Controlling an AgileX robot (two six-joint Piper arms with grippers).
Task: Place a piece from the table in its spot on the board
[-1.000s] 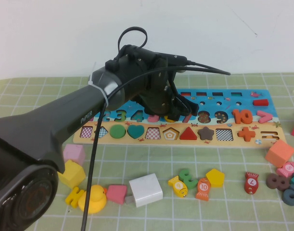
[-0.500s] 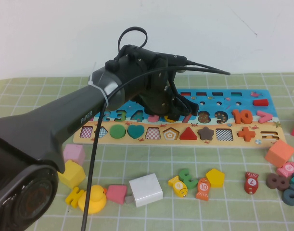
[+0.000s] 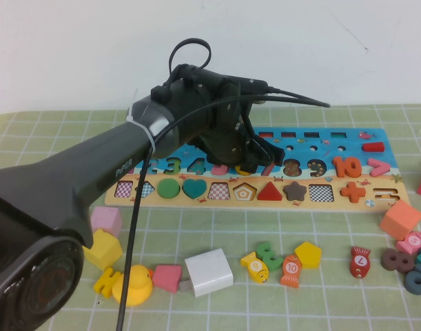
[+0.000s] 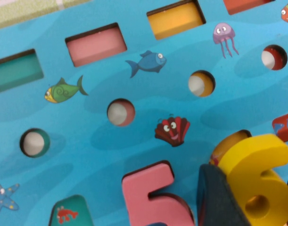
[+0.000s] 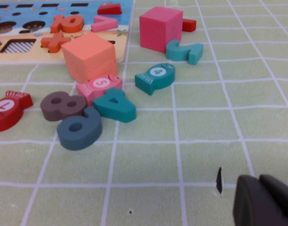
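Left claw [image 3: 255,153] pinches the yellow 6 [image 4: 259,181] tilted just over its slot on the board [image 3: 320,141], beside the pink 5 [image 4: 153,195], so it can drop in; right claw [image 5: 264,200] parked low over tabletop [image 5: 181,155], fingers together, empty.

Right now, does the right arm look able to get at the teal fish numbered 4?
Probably yes: the teal fish lies on open table ahead of the right gripper, nothing between. The left gripper hangs over the board.
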